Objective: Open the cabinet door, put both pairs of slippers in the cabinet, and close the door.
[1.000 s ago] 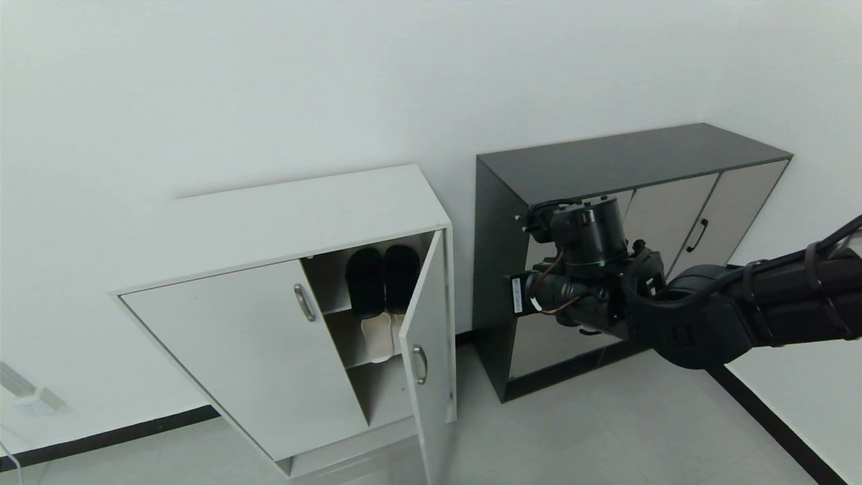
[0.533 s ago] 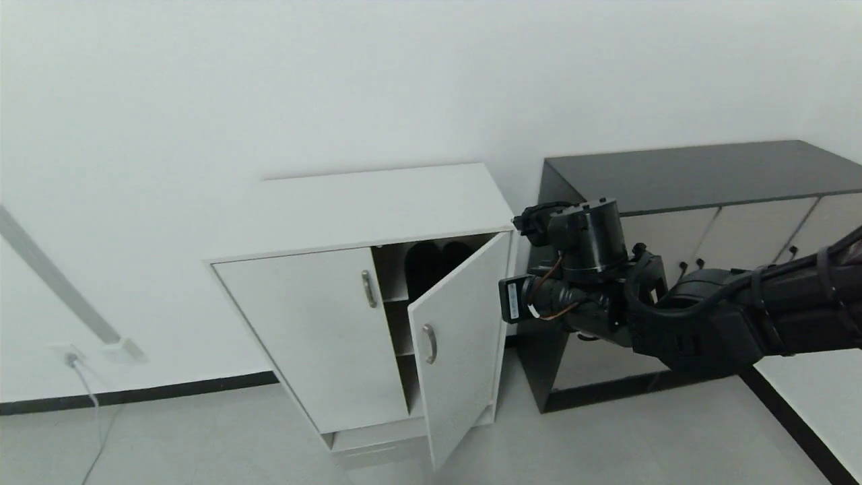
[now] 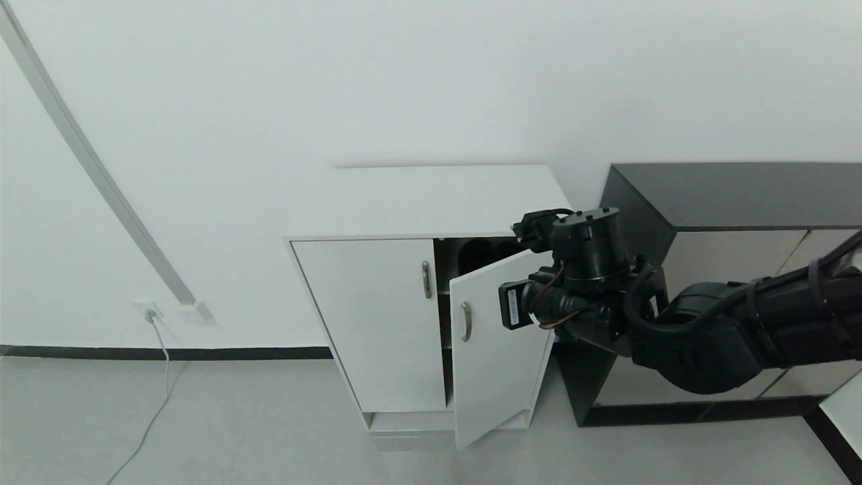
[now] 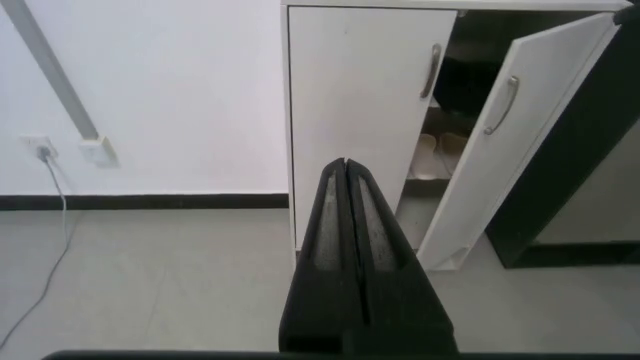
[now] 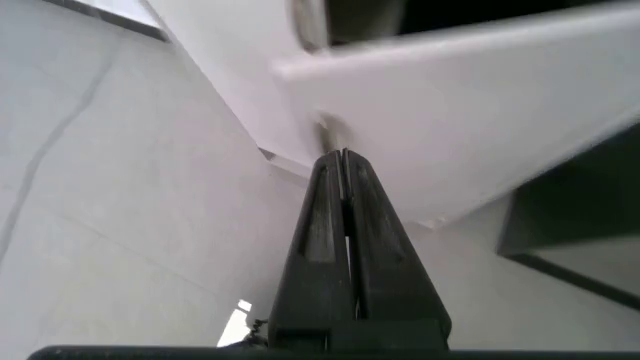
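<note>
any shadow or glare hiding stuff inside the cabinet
Head view: the open half of the cabinet is in deep shadow, and the black slippers are barely dark shapes. Left wrist view: the pale slippers lower down are lit and visible. No glare on the door in either.

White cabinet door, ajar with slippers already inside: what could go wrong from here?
The shut right gripper sits by the white cabinet's ajar right door, near its metal handle; a push might slip off and leave it open. The pale slippers lie far forward and might block closing.
</note>
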Robot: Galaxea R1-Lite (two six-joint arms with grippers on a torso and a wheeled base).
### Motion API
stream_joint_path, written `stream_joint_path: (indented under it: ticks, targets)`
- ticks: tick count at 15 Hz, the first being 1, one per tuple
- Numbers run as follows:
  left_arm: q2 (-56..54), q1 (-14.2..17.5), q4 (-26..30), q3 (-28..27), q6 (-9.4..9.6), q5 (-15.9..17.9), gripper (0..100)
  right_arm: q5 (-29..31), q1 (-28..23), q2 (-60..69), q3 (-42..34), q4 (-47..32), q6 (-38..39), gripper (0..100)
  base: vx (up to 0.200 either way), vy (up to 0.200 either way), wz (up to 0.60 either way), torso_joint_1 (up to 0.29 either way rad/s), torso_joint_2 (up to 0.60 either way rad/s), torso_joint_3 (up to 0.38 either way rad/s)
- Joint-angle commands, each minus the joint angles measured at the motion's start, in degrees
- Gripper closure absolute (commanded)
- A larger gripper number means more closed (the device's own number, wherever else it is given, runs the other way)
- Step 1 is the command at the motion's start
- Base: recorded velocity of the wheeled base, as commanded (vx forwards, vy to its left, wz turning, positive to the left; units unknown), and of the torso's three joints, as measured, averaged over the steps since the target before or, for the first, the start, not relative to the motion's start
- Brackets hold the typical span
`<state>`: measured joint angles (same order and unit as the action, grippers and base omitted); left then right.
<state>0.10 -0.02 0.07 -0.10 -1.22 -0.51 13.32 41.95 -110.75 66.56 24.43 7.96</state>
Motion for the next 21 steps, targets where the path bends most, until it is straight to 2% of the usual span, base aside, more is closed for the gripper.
stream_joint_path:
  ticks: [1, 4, 8, 11, 19, 21]
  targets:
    - [0.1, 0.0, 0.0, 0.0, -0.01, 0.0, 100, -1.3, 0.2, 0.0, -4.0, 4.2, -1.3, 100, 0.0, 0.0, 0.0, 0.0, 0.0, 0.0]
    - [0.1, -0.1, 0.0, 0.0, 0.08, 0.0, 100, -3.8, 0.2, 1.2, -10.3, 11.6, -1.5, 100, 0.0, 0.0, 0.0, 0.0, 0.0, 0.0]
    - [0.1, -0.1, 0.0, 0.0, 0.25, 0.1, 100, -8.3, 0.2, 2.9, -17.0, 16.1, -1.5, 100, 0.0, 0.0, 0.0, 0.0, 0.0, 0.0]
    - [0.1, -0.1, 0.0, 0.0, 0.25, 0.1, 100, -9.3, 2.0, 4.9, -22.8, 19.0, -1.5, 100, 0.0, 0.0, 0.0, 0.0, 0.0, 0.0]
    - [0.1, -0.1, 0.1, 0.0, 0.34, 0.1, 100, -9.3, 4.5, 14.0, -35.5, 19.5, -1.4, 100, 0.2, 0.0, 0.0, 0.002, 0.0, 0.004]
    - [0.1, 0.0, 0.0, 0.0, 0.34, 0.1, 100, -9.4, 4.6, 13.6, -36.1, 19.5, -1.2, 100, 0.0, 0.0, 0.0, 0.0, 0.0, 0.0]
